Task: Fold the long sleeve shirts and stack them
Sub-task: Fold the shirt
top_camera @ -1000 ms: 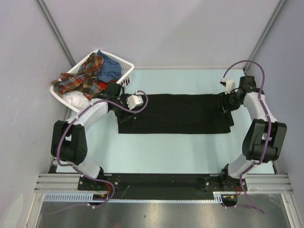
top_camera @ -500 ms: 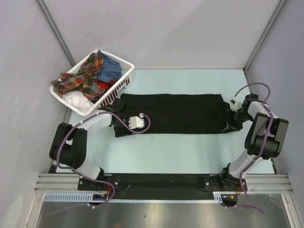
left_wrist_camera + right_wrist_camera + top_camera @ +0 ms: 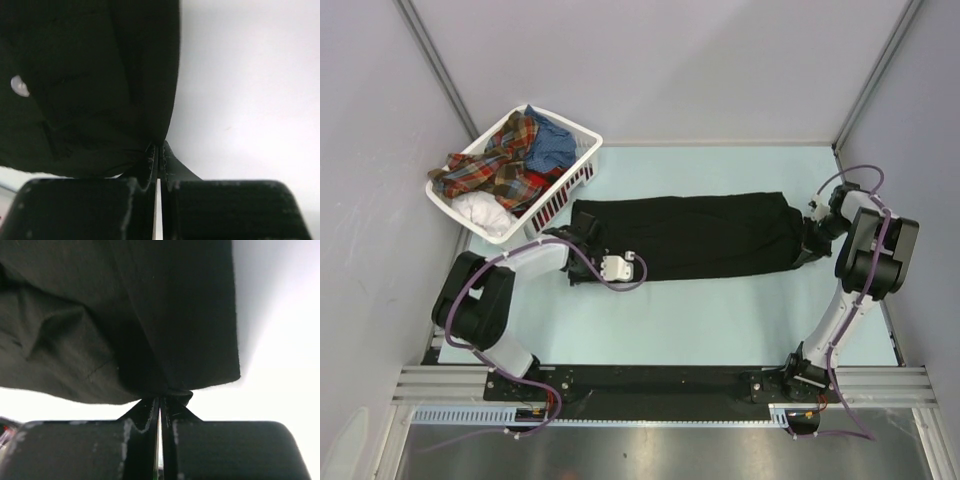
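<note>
A large black long sleeve shirt (image 3: 690, 235) lies as a long band across the middle of the table. My left gripper (image 3: 582, 268) is at its near-left corner. In the left wrist view the gripper (image 3: 158, 148) is shut, with a fold of the black shirt (image 3: 90, 85) pinched at the tips. My right gripper (image 3: 808, 248) is at the shirt's right end. The right wrist view shows that gripper (image 3: 160, 400) shut on a bunched edge of the black shirt (image 3: 150, 315). More shirts sit in the basket: a red-orange plaid one (image 3: 500, 165), a blue one (image 3: 552, 145) and a white one (image 3: 485, 212).
A white slatted basket (image 3: 582, 155) stands at the back left, close to the left arm's elbow. The walls of the enclosure close in the table on the left, back and right. Pale green table surface (image 3: 720, 310) lies between the shirt and the arm bases.
Both grippers have gone from open to shut on the black shirt's ends. The left one moved toward the near-left corner, the right one toward the near side at the right end, and the shirt's right end has bunched.
</note>
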### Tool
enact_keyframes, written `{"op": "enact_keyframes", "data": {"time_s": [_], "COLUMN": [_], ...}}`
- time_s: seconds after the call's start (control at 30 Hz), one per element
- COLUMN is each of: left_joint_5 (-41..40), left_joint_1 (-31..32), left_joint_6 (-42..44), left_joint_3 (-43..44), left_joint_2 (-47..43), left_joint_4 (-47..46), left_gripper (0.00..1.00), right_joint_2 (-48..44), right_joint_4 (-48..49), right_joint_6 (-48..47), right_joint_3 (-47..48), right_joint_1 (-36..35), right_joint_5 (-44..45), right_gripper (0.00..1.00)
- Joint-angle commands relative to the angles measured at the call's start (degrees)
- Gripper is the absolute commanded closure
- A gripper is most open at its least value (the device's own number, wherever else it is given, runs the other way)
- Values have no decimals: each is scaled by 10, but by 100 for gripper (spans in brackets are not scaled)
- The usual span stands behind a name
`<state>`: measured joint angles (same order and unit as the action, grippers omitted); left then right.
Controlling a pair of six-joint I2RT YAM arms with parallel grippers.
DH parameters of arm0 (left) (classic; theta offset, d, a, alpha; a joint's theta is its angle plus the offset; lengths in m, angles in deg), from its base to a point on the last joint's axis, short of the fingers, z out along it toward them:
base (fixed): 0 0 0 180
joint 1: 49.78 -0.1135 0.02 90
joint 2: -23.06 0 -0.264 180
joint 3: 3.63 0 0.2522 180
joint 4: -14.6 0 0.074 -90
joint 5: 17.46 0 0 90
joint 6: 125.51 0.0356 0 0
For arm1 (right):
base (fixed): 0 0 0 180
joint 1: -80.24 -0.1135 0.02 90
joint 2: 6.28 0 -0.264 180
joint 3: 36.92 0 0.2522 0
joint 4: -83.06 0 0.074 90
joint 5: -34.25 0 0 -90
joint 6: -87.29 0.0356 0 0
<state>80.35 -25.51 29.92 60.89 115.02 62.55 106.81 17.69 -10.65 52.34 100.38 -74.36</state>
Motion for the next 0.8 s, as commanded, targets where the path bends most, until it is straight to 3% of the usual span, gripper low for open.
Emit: {"op": "enact_keyframes", "data": {"time_s": [0.0,0.2,0.27,0.3,0.37,0.4,0.47,0.53,0.77], "left_joint_5": [65,189,201,215,247,248,271,277,190], "left_joint_1": [80,298,353,359,348,337,270,188,2], "left_joint_6": [-45,-240,-291,-303,-318,-322,-326,-328,-318], "left_joint_3": [-10,104,133,152,164,172,183,213,297], "left_joint_2": [20,94,114,110,80,63,33,29,119], "left_joint_4": [74,88,90,92,93,93,97,109,112], "left_gripper": [100,99,84,68,59,54,51,50,53], "right_joint_2": [95,178,179,171,133,116,59,15,-106], "right_joint_4": [150,137,120,118,109,107,104,110,123], "right_joint_6": [-4,4,-4,-14,-26,-32,-33,-24,64], "right_joint_3": [112,330,368,381,378,356,317,245,50], "right_joint_1": [-12,-47,-52,-50,-42,-37,-29,-20,-17], "right_joint_5": [92,83,77,75,71,67,43,19,-82], "right_gripper": [100,100,96,93,85,76,58,50,46]}}
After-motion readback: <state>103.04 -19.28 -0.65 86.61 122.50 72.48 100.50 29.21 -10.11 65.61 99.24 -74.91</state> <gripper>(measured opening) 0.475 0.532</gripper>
